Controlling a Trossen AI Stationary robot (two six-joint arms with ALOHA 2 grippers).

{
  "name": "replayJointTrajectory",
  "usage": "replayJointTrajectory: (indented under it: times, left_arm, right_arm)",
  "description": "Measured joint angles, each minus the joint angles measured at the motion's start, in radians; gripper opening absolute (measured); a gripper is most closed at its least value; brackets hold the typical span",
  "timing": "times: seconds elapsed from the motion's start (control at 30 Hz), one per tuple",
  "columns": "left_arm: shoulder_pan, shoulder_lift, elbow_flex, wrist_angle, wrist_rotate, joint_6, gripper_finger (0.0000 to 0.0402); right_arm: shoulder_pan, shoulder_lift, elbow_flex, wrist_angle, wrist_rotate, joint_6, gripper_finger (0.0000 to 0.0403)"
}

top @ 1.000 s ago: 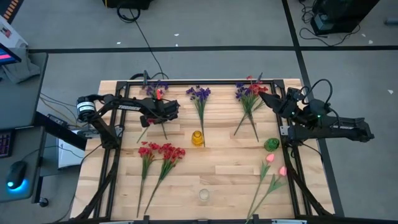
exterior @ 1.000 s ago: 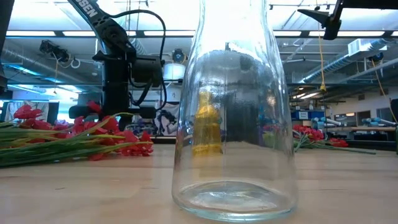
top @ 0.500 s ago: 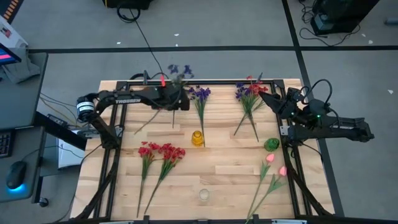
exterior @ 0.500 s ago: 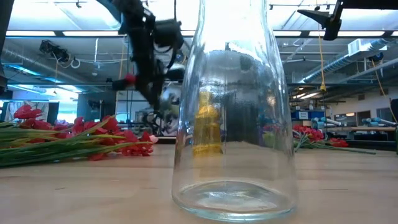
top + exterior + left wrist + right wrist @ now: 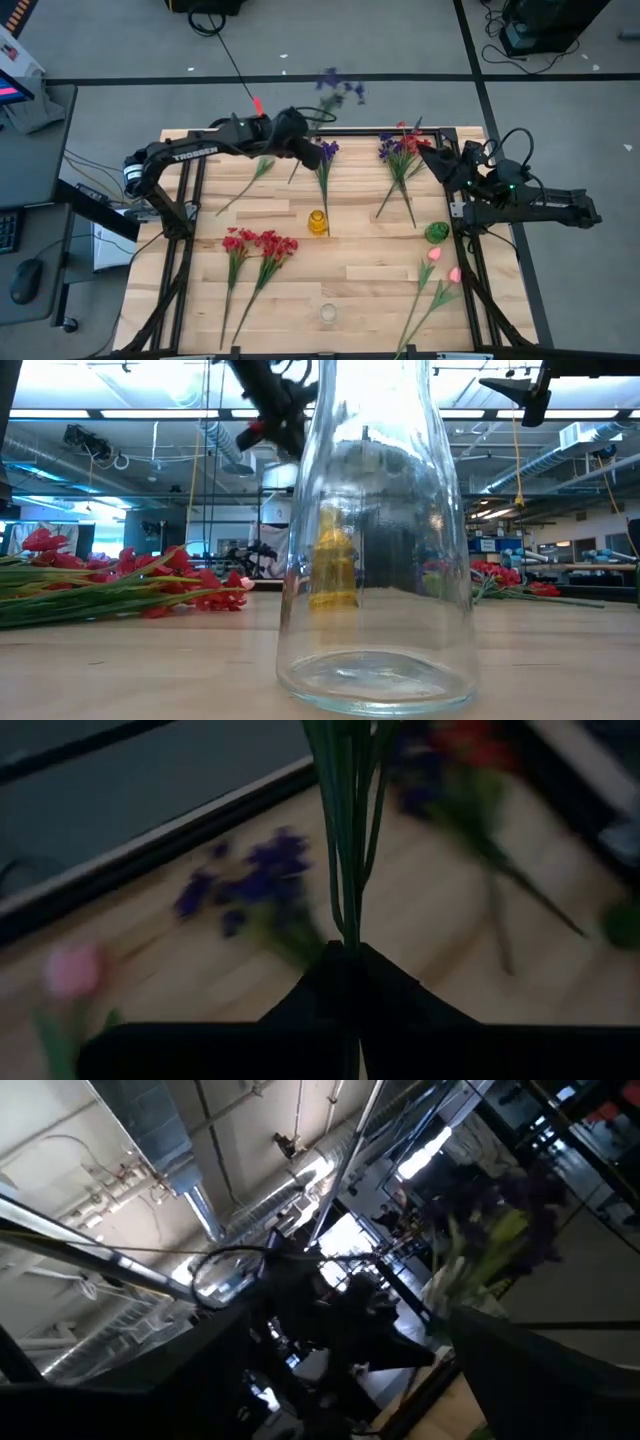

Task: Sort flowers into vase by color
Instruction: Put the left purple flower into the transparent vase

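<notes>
a purple sprig (image 5: 340, 88) is held aloft by the left hand (image 5: 298, 142), whose fingers are pressed together on its thin green stems; in the left wrist view the stems (image 5: 345, 830) are seen rising straight out of the closed fingertips. in the high view the blooms hang beyond the far edge of the counter (image 5: 370, 290), well above it. the step in hand is judged to be the carrying of this purple sprig toward a vase.

three vases are seen on the counter: a yellow vase (image 5: 317, 222) near the middle, a green vase (image 5: 436, 233) toward the right, and a clear glass vase (image 5: 327, 314) near the front edge, which fills the low view (image 5: 375, 540). which vase is meant for purple cannot be told; none appears to hold a flower yet.

other flowers lie flat on the counter: another purple sprig (image 5: 322, 152) just beside the left hand, a mixed red and purple bunch (image 5: 401, 150) at the far right, red sprigs (image 5: 258, 244) at the left front, and pink buds (image 5: 440, 262) at the right front.

the right hand (image 5: 432, 158) is parked at the far right corner of the counter, near the mixed bunch, with its fingers spread wide and nothing between them.

the next move calls for the stem ends to be swung down and lined up over a narrow vase mouth, probably the yellow one, it being nearest. the sprig is long and fairly stiff, so a slow, upright descent would be needed.
</notes>
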Motion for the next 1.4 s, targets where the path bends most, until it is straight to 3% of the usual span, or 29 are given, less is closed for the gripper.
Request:
replayJointTrajectory:
  times: [0.13, 0.37, 0.6, 0.83, 0.97, 1.13, 1.4]
  left_arm:
    - [-0.019, 0.0, 0.068, 0.0, 0.063, 0.071, 0.0016]
    - [-0.059, 0.0, 0.172, -0.002, 0.187, 0.185, 0.0016]
    - [-0.091, -0.01, 0.26, -0.005, 0.303, 0.253, 0.0016]
    - [-0.125, -0.092, 0.268, 0.014, 0.413, 0.313, 0.0016]
    - [-0.168, -0.131, 0.268, 0.121, 0.487, 0.344, 0.0016]
    - [-0.234, -0.155, 0.269, 0.369, 0.57, 0.365, 0.0015]
    - [-0.311, -0.176, 0.231, 0.328, 0.596, 0.415, 0.0015]
  right_arm:
    - [0.0, 0.0, 0.0, 0.001, 0.047, -0.006, 0.0352]
    - [0.0, -0.008, 0.0, -0.069, 0.126, -0.2, 0.0352]
    - [0.0, -0.019, 0.086, -0.544, 0.17, -0.122, 0.0352]
    - [0.0, -0.019, 0.193, -0.812, 0.181, -0.111, 0.0352]
    - [0.0, -0.019, 0.204, -0.841, 0.184, -0.071, 0.0352]
    - [0.0, -0.018, 0.204, -0.844, 0.192, 0.016, 0.0352]
    - [0.0, -0.018, 0.205, -0.842, 0.194, 0.135, 0.0352]
